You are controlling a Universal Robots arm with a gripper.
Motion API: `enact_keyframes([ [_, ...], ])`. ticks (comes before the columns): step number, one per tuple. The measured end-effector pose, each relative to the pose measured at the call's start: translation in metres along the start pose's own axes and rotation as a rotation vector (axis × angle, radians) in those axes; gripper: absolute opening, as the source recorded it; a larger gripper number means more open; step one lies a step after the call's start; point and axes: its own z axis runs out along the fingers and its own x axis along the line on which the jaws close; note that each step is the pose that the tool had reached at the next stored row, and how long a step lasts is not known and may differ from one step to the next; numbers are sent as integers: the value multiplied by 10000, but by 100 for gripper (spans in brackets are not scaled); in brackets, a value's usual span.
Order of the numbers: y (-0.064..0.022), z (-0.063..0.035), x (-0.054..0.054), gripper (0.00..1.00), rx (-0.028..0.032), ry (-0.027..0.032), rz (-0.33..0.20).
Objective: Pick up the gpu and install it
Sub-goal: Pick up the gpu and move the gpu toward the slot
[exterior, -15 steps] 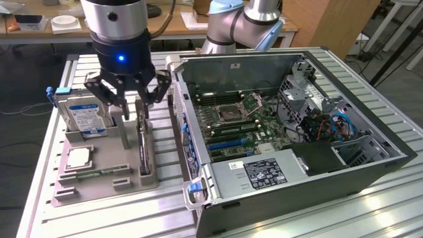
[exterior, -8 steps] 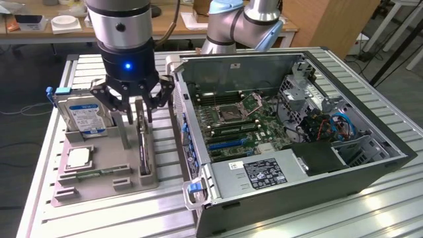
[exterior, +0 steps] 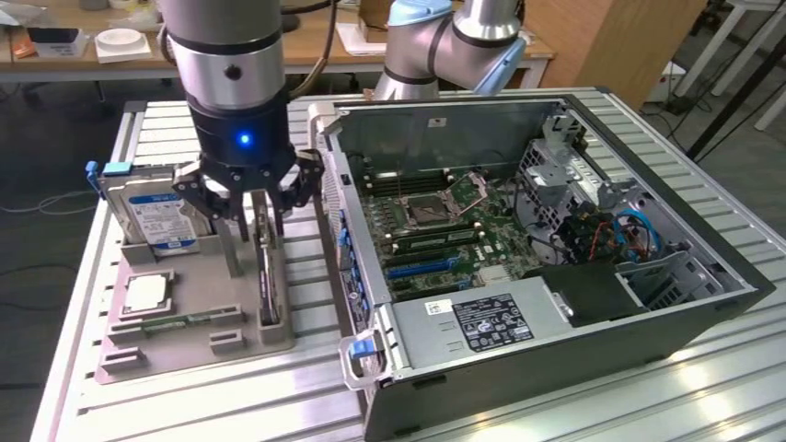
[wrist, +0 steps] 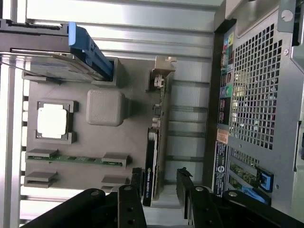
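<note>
The gpu (exterior: 268,276) stands on its long edge in a slot of the grey holder (exterior: 160,345), left of the computer in the exterior view. It is a thin dark card with a silver bracket at its far end. In the wrist view the gpu (wrist: 153,156) is seen edge-on. My gripper (exterior: 260,210) hangs just above the card's upper edge, open, with one finger on each side. The wrist view shows the gripper (wrist: 160,186) straddling the card's near end, with gaps between the fingertips (wrist: 137,183) and the card.
A silver hard drive (exterior: 154,216) with a blue label stands at the holder's back. A processor chip (exterior: 145,293) and a green memory stick (exterior: 184,320) lie in the holder. The open computer case (exterior: 687,304) sits close on the exterior view's right, its motherboard with blue slots (exterior: 418,267) exposed.
</note>
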Motion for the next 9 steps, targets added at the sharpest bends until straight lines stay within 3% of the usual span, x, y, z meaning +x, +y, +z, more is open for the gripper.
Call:
enact_keyframes([
  [9, -5, 164, 13, 43, 7, -4, 154],
])
